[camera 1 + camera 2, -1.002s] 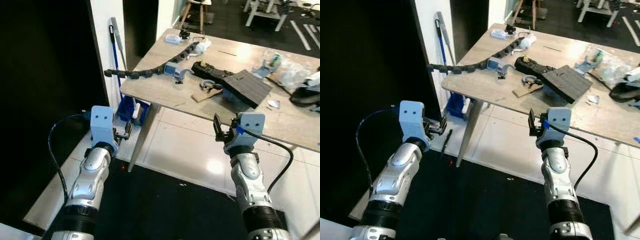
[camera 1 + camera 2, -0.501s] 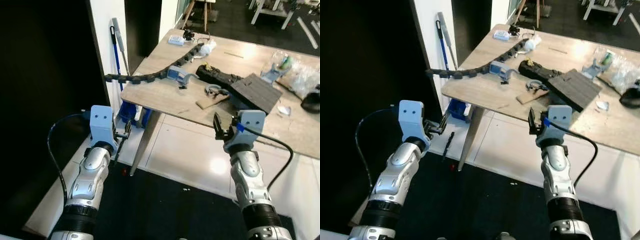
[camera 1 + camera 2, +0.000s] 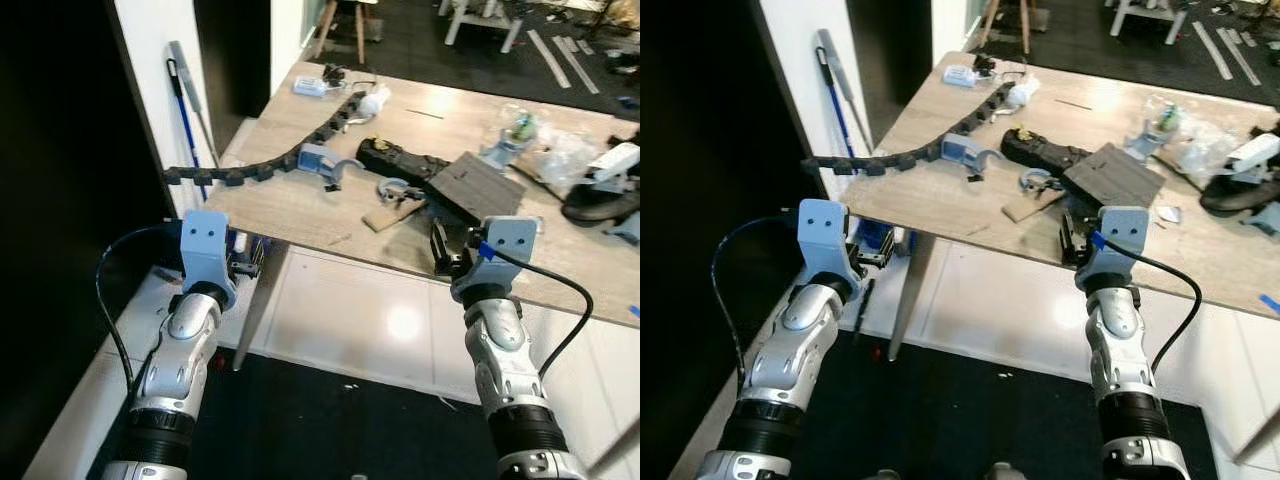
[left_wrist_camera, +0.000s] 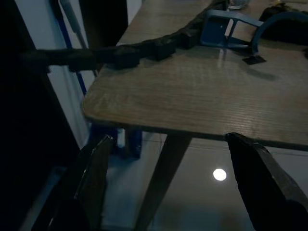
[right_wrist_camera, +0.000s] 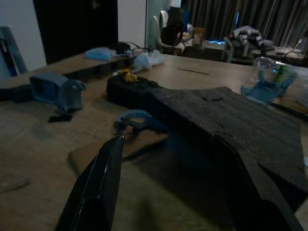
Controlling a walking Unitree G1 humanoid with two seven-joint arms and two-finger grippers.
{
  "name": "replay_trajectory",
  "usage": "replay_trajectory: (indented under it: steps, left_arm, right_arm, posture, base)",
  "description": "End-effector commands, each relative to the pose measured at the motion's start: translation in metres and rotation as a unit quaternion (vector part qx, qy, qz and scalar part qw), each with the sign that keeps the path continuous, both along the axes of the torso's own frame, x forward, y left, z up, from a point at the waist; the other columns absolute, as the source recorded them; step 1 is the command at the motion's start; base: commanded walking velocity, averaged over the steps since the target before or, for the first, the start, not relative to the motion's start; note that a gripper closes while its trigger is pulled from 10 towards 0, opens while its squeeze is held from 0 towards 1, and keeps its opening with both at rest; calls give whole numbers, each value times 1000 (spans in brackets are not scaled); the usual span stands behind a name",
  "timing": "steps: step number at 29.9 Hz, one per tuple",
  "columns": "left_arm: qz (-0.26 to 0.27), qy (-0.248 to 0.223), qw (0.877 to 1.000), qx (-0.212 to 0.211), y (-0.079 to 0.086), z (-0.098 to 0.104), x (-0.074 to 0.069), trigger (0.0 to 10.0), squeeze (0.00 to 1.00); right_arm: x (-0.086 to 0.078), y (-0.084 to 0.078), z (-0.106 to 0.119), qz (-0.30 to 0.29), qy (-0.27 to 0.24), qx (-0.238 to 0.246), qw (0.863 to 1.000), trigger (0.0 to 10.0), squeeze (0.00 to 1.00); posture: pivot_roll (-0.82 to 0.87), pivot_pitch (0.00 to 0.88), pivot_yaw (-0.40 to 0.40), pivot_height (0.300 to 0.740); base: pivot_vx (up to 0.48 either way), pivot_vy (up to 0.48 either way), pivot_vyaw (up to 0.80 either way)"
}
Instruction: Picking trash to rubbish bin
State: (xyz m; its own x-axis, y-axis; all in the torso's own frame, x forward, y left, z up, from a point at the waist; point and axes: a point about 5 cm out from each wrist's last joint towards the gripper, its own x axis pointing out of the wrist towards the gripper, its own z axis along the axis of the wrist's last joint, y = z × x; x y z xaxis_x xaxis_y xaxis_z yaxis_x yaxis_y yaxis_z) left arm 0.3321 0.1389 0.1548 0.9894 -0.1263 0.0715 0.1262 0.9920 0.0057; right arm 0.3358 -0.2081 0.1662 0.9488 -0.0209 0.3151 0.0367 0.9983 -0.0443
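Right gripper [image 3: 441, 243], fingers apart, empty, faces the dark foam slab [image 5: 231, 120] — long axis running away (tabletop [image 3: 300, 205]); left gripper [image 4: 168, 183] likewise spread.

One wooden table [image 3: 300, 205], upper centre of frame. On it: one black cable chain [image 3: 265, 167]; one dark foam slab [image 3: 475, 185]; several blue plastic parts [image 3: 318, 160], [image 3: 395, 187], [image 3: 503, 152]; one crumpled clear bag [image 3: 565, 155]. One blue-handled mop [image 3: 185, 115], upper left. Two grippers: left gripper [image 3: 247, 262], right gripper [image 3: 441, 247].

Black object [image 3: 601, 203] at the table's [image 3: 300, 205] right end, cut off.
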Motion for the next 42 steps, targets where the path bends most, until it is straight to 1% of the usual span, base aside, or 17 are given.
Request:
replay_trajectory:
  steps: [1,4,5,10,17,19,25,28,30,33,36,42]
  left_arm:
    - [-3,11,1000,3,-1,-5,-1,10000,0]
    - [-2,9,1000,3,-1,-3,-1,10000,0]
    - [-1,7,1000,3,0,-2,0,10000,0]
    - [1,5,1000,2,1,0,1,10000,0]
    - [3,1,1000,1,2,3,2,10000,0]
    - [2,-1,1000,1,2,4,2,10000,0]
    - [1,-4,1000,0,1,7,3,10000,0]
    - [1,-6,1000,1,1,7,3,10000,0]
    - [1,-6,1000,1,1,7,3,10000,0]
    - [1,-6,1000,2,2,7,2,10000,0]
    - [0,-5,1000,5,3,6,1,10000,0]
    - [-2,-6,1000,7,3,7,1,10000,0]
  right_arm:
    - [0,-3,9,1,-15,-6,1000,10000,0]
    - [3,-5,22,3,-33,-6,999,10000,0]
    - [5,-6,31,5,-48,-4,999,10000,0]
    - [8,-6,41,14,-59,1,998,10000,0]
    - [10,-3,42,44,-48,-3,998,10000,0]
    - [11,-2,44,60,-44,-15,997,10000,0]
    - [13,-2,50,79,-43,-26,996,10000,0]
    - [15,2,50,107,-34,-31,993,10000,0]
    - [15,2,50,107,-34,-31,993,10000,0]
    - [15,4,50,123,-27,-35,991,10000,0]
    - [14,10,48,149,-19,-30,988,10000,0]
    - [14,11,48,158,-14,-32,987,10000,0]
  posture:
    - [-14,142,-22,740]
    - [-14,142,-22,740]
    - [-14,140,-21,740]
    - [-16,139,-22,740]
    - [-14,139,-23,740]
    - [-14,138,-22,740]
    - [-14,140,-23,740]
    - [-13,139,-24,740]
    - [-13,139,-24,740]
    - [-11,134,-27,740]
    - [-9,130,-27,740]
    - [-9,120,-24,740]
  base:
    - [289,0,0]
    - [287,0,0]
    - [289,0,0]
    - [289,0,0]
    - [288,0,0]
    - [285,0,0]
    - [286,0,0]
    - [285,0,0]
    - [285,0,0]
    - [282,0,0]
    - [284,0,0]
    - [282,0,0]
